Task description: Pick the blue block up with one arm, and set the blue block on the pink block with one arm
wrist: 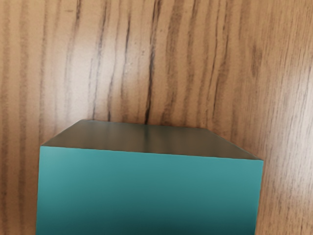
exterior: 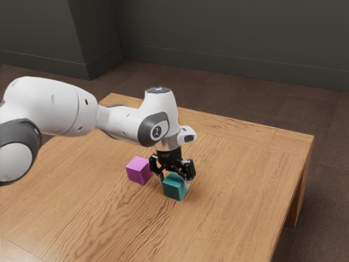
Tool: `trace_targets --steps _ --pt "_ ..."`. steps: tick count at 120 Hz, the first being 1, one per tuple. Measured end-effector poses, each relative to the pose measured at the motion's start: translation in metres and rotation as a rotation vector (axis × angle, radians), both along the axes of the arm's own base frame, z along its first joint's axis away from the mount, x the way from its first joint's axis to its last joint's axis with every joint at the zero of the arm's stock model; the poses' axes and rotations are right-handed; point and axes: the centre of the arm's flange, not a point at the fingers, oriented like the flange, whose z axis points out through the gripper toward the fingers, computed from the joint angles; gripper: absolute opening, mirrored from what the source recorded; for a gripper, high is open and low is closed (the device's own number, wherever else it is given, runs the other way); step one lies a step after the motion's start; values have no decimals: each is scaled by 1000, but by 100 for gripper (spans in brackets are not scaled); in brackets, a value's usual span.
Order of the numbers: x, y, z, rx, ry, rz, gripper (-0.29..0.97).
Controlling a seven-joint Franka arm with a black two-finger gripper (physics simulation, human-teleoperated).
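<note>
Blue block (exterior: 174, 189): ext view, sits on table (exterior: 245, 180), just beside pink block (exterior: 138, 170), on the view's right of it.
Gripper (exterior: 174, 176): ext view, right down over blue block; can't tell if closed on it.
Wrist view: blue block close under hand, bare wood beyond.
Done: approach, prob.
Left: lift, carry, set on pink block. Not stacked yet.

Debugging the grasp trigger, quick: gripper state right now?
Gripper: down at the blue block on the table; cannot be told whether it is open or closed on it.
</note>
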Motion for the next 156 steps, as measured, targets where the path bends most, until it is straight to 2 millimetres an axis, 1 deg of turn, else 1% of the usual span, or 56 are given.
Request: trace_targets --steps 26,69,91,103,127,139,149,154,156 --pt "0 0 -13 3 13 -6 68" --pt "6 0 -15 2 -3 -17 68" --pt "6 6 -26 6 12 -13 68" --pt "7 6 -26 6 11 -15 58" --pt "8 7 -19 7 0 -19 40" --pt "8 8 -15 11 -7 -20 34" --pt "5 7 7 9 -34 -22 31" --pt "-1 10 20 8 -45 -20 30" --pt "-6 14 28 7 -49 -15 29"
